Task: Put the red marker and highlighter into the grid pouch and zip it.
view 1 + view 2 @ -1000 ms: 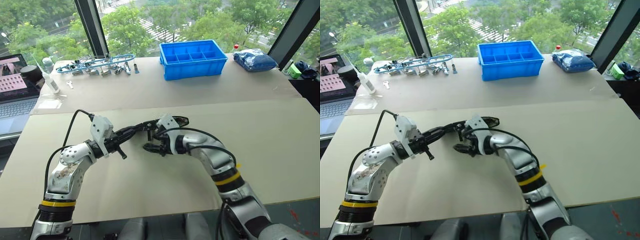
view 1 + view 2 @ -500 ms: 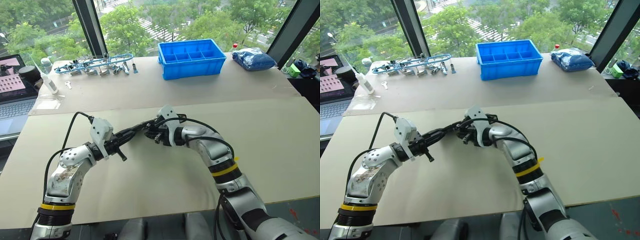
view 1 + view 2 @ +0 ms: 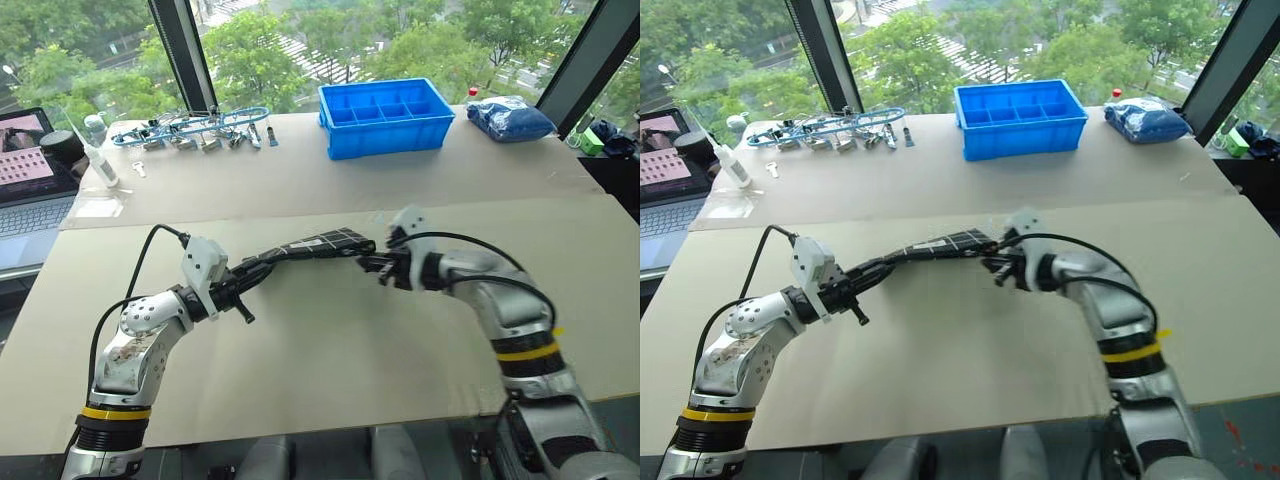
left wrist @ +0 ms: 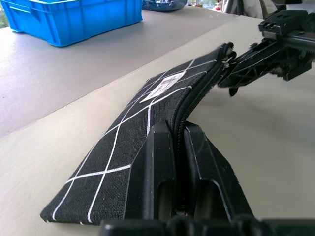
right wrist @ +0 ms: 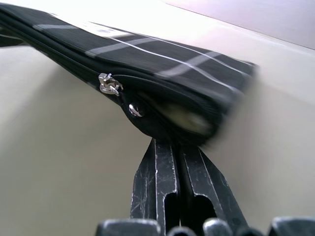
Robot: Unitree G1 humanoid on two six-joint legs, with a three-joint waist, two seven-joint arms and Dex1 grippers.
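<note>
Surroundings: blue bin (image 3: pixel 386 117) | tools (image 3: pixel 190 131) | laptop (image 3: pixel 30 180) | none obstructing

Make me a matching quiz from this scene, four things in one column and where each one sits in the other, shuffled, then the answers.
Things:
1. grid pouch
2. blue bin
3. laptop
4. blue bag

Places:
A. far right corner of the table
B. far middle of the table
C. held up between the left gripper and right gripper
D. left edge of the table

Pairs: 1-C, 2-B, 3-D, 4-A
</note>
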